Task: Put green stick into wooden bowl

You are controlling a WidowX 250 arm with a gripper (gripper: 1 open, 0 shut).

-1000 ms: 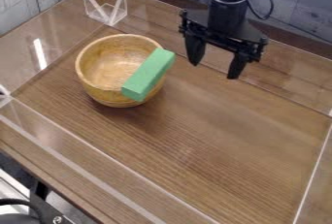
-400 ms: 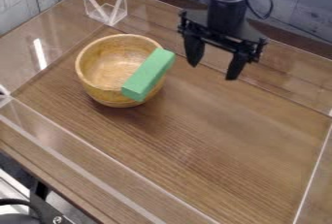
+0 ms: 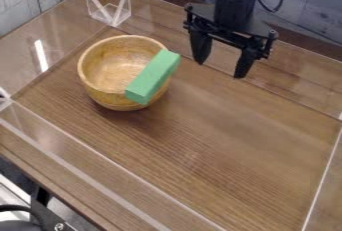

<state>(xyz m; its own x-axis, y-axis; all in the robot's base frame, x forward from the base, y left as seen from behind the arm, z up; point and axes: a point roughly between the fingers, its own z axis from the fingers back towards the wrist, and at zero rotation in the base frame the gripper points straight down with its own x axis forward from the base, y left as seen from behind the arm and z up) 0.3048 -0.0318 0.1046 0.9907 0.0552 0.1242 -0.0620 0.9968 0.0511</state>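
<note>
Wooden table (image 3: 227, 145), green stick (image 3: 152, 76) leaning in wooden bowl (image 3: 104, 63), fingers (image 3: 199, 48) apart, empty.

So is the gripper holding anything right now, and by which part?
Nothing is held. The gripper hangs open and empty to the right of the wooden bowl; the green stick leans on the bowl's rim.

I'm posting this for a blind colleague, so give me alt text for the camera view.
A green stick leans in a wooden bowl, its upper end resting over the right rim, on a wood-grain table with clear walls. To the bowl's right, a black claw hangs open and empty, pointing down, apart from the bowl.
</note>
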